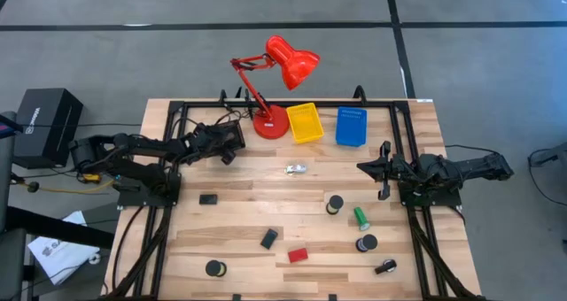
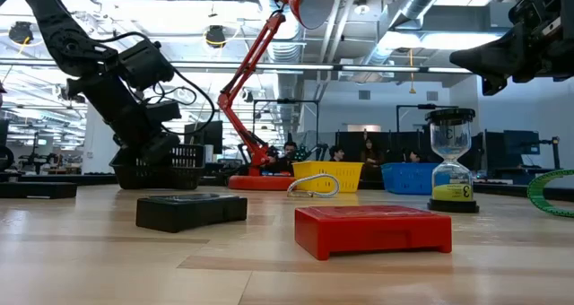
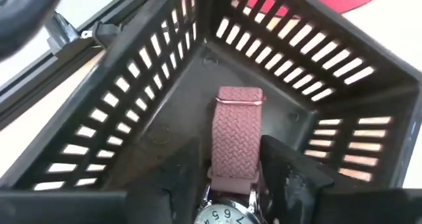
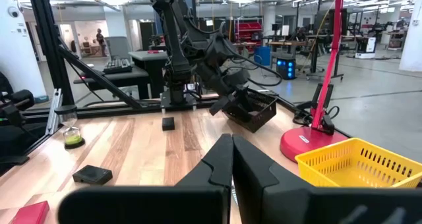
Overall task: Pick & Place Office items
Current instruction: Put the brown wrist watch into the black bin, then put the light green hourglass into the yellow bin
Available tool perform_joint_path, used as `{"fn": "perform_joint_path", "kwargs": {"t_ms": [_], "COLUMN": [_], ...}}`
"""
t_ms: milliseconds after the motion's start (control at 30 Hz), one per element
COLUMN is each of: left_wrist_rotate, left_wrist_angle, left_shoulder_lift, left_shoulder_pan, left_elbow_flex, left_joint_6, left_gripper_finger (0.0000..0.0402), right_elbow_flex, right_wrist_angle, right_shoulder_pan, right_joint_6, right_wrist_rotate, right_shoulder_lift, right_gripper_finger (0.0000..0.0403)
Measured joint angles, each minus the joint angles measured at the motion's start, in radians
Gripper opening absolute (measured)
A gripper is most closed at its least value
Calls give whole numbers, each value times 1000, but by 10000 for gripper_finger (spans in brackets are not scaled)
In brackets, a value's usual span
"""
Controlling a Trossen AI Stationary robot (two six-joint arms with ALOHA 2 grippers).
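Bright, even overhead light fills the room; ceiling lamps (image 2: 213, 38) glare in the low view; the red block (image 2: 372, 230) close to that lens is soft; small items cast short faint shadows on the table (image 1: 239, 214); the left wrist view is dim inside the black tray (image 3: 290, 72).

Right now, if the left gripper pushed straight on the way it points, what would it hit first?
The left gripper points down into the black tray. First in line is the pink-strapped watch lying between its open fingers, then almost at once the tray floor under it, though depth is hard to judge.
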Motion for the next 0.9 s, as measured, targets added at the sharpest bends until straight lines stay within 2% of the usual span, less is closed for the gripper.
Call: {"fn": "perform_joint_path", "kwargs": {"t_ms": [200, 400, 600, 767, 900], "left_wrist_rotate": [0, -12, 25, 123, 207], "left_wrist_angle": [1, 1, 1, 7, 7], "left_shoulder_lift": [0, -22, -106, -224, -302], "left_shoulder_pan": [0, 0, -41, -129, -232], "left_elbow_flex": [39, 83, 92, 92, 92], "left_joint_6": [-5, -5, -31, -160, -192], "left_gripper_finger": [207, 218, 208, 192, 175], "right_elbow_flex": [0, 0, 0, 0, 0], "right_wrist_angle": [-1, -2, -3, -3, -3], "right_shoulder_pan": [0, 0, 0, 2, 2], "right_joint_6": [-1, -3, 0, 31, 57], "right_wrist_rotate": [-1, -1, -6, -6, -6], "right_shoulder_lift": [0, 0, 0, 0, 0], "right_gripper_finger": [0, 0, 0, 0, 0]}}
